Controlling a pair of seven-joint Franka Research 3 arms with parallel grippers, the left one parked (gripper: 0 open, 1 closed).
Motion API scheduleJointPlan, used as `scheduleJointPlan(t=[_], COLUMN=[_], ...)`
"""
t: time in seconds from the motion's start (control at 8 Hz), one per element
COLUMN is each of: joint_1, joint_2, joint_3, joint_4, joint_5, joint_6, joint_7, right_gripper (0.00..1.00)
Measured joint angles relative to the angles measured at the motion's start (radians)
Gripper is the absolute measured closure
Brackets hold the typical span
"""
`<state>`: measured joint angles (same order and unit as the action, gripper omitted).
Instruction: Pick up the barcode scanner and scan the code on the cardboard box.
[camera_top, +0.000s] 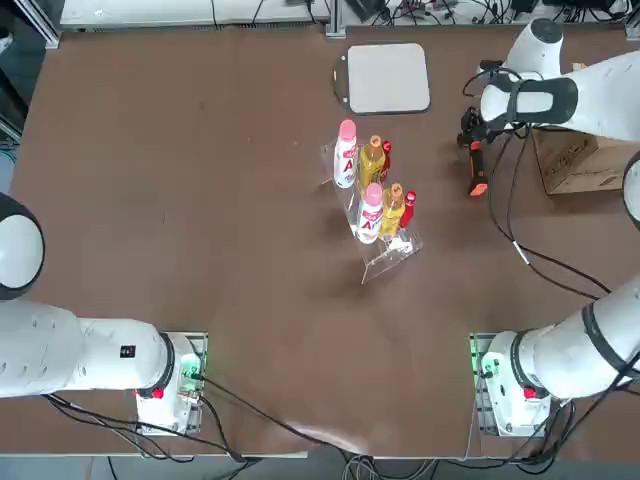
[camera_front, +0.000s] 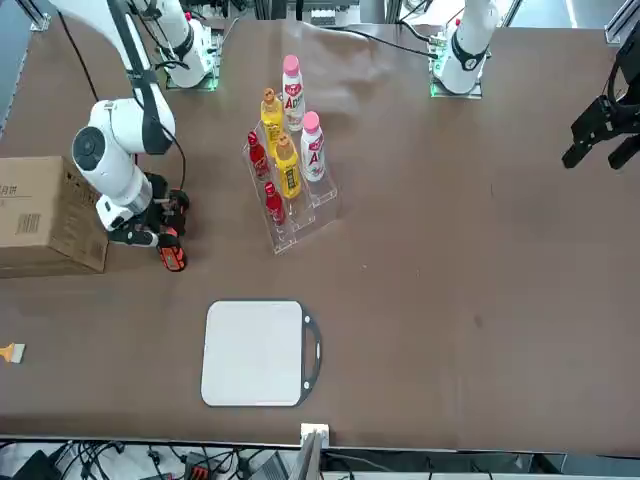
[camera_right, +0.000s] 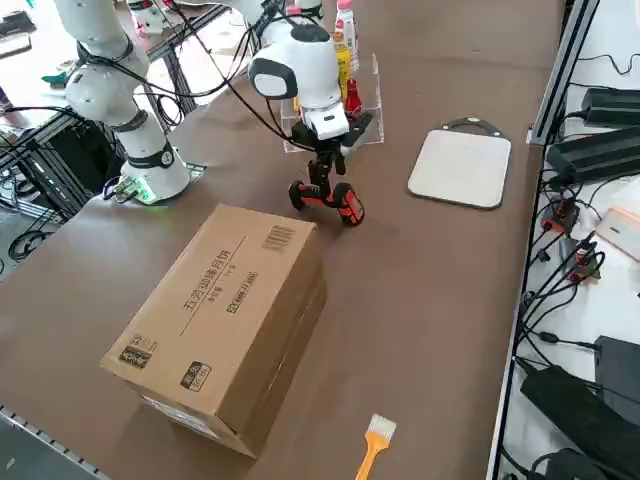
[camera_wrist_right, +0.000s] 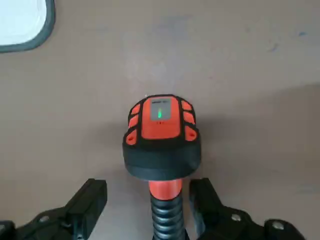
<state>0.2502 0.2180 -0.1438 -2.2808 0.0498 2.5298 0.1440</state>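
The barcode scanner (camera_wrist_right: 162, 145), with a black and orange-red head and black handle, lies on the brown table (camera_top: 200, 200) just left of the cardboard box (camera_top: 580, 160). A green light glows on it. My right gripper (camera_wrist_right: 149, 192) hangs low over the scanner (camera_right: 330, 200), open, with one finger (camera_wrist_right: 95, 200) on each side of the ribbed handle and a gap showing on both sides. From above, the scanner (camera_top: 477, 170) pokes out beneath the wrist. The box (camera_right: 220, 310) has dark printing and a barcode on its top; the front view shows this barcode too.
A clear rack of several bottles (camera_top: 372, 195) stands mid-table, left of the scanner. A flat grey pad (camera_top: 388, 77) lies at the far edge. An orange brush (camera_right: 372, 445) lies beyond the box. The arm's cable (camera_top: 530, 255) trails across the table.
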Motion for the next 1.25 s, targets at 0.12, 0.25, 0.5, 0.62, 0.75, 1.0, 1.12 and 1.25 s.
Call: scheduleJointPlan(t=[0.12, 0.25, 0.5, 0.62, 0.75, 1.0, 1.12, 1.25], joint_1=[0.003, 0.002, -0.011, -0.019, -0.022, -0.022, -0.022, -0.021], joint_2=[0.015, 0.034, 0.073, 0.086, 0.093, 0.1, 0.104, 0.109], joint_3=[0.0, 0.0, -0.006, -0.007, -0.007, -0.007, -0.006, -0.005], joint_4=[0.0, 0.0, 0.0, 0.0, 0.0, 0.0, 0.0, 0.0], joint_5=[0.0, -0.001, -0.001, -0.001, -0.001, -0.001, -0.001, -0.001], joint_6=[0.003, 0.014, 0.054, 0.062, 0.064, 0.073, 0.075, 0.076], joint_7=[-0.005, -0.02, -0.084, -0.1, -0.106, -0.108, -0.108, -0.109], right_gripper=[0.0, 0.0, 0.0, 0.0, 0.0, 0.0, 0.0, 0.0])
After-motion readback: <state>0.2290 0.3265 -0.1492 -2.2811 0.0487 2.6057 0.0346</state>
